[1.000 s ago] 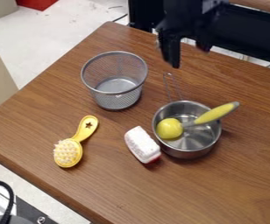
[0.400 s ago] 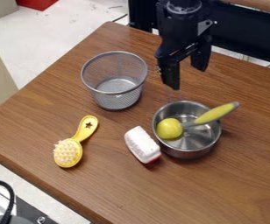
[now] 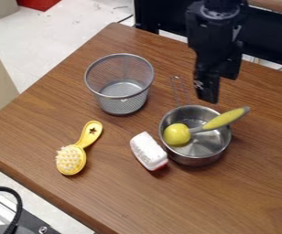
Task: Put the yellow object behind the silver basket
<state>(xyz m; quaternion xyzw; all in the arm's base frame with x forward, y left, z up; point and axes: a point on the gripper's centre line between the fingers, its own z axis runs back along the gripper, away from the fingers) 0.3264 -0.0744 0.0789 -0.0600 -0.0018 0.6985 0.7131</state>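
The gripper [image 3: 222, 88], spread and empty, hangs at the pot's [image 3: 195, 160] far side, perhaps for the yellow spoon [image 3: 225, 119] propped inside, handle over the right rim, though the yellow brush [image 3: 73, 159] near the basket's [image 3: 124, 105] near-left side might be meant.

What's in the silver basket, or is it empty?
Empty: looking in through the open top of the silver basket, you can see its bare bottom.

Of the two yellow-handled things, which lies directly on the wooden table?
The yellow brush with pale bristles and a star on its handle; the yellow-and-grey utensil rests in the silver metal pot.
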